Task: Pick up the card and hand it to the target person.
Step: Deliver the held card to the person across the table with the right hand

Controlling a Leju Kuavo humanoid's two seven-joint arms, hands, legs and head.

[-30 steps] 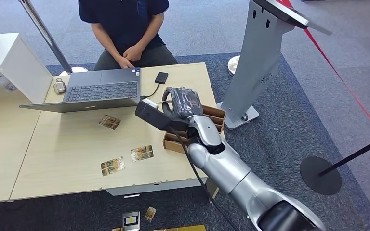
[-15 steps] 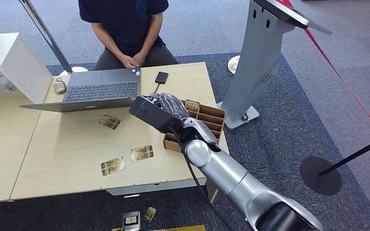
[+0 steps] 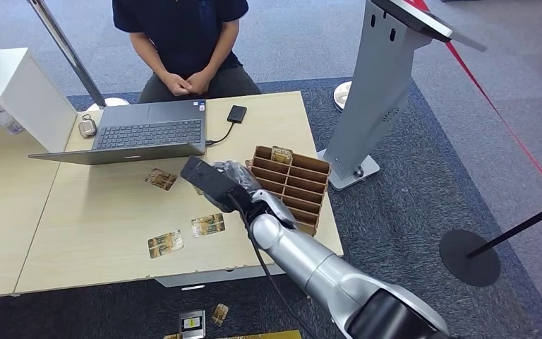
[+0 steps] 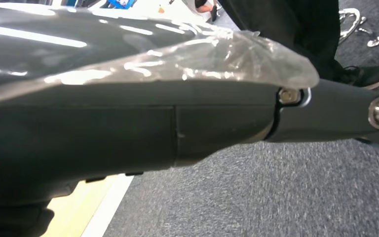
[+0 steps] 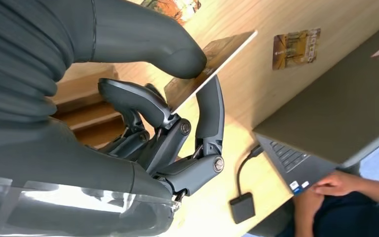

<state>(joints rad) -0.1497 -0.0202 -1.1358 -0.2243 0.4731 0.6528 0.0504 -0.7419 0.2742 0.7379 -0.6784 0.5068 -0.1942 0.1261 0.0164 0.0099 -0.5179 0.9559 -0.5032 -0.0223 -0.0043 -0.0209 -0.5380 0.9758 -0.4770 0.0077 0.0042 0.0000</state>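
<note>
One card held: the right hand (image 5: 177,118) pinches a card (image 5: 212,64) between the thick thumb and a darker finger; the other fingers curl in below it
Right hand state: closed on the card, holding it near its middle, with card sticking out on both sides of the pinch
Card's long axis: in the right wrist view it runs through the pinch towards the far side of the table (image 3: 99,212), on the laptop's side
Right hand position: in the head view the right hand (image 3: 234,178) hangs over the table, just beside the wooden card box (image 3: 293,185) and nearer the robot than the laptop (image 3: 141,134)
Left hand: a dark cover under clear plastic blocks the left wrist view, with grey carpet behind; I cannot tell whether this hand is open or closed
Loose cards: three more lie flat on the table, well apart from the right hand
Laptop: open, between the right hand and the person
Person (image 3: 183,35): seated at the far edge of the table behind the laptop, both hands (image 3: 187,83) clasped in the lap, not reaching out
Judgement: the handover turns on carrying the card forward past the laptop; the right arm is the one placed to do it
</note>
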